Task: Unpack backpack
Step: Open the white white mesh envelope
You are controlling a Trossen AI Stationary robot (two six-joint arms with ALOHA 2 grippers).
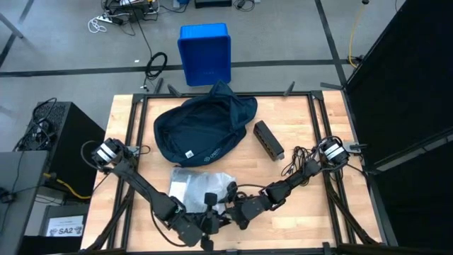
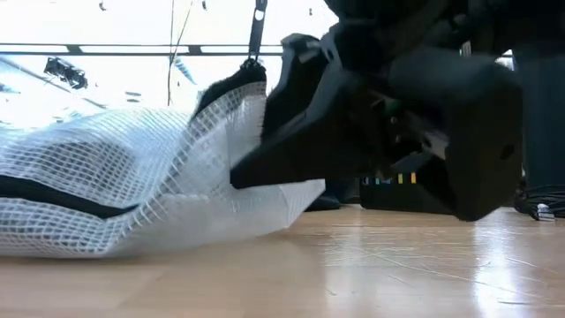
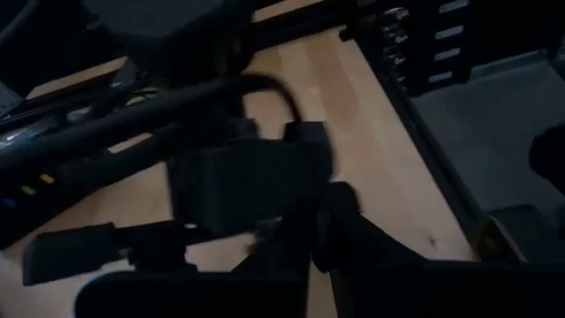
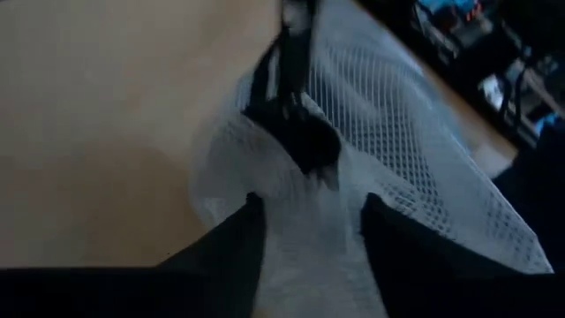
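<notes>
While the right gripper has its fingers partly closed around a corner of the white mesh pouch, grip looks shallow, so the mesh could slip out on a lift. Left gripper sits pinched shut just beside it. Backpack lies mid-counter, behind the pouch. The right wrist and low views show the straddle; the high view hides it.
</notes>
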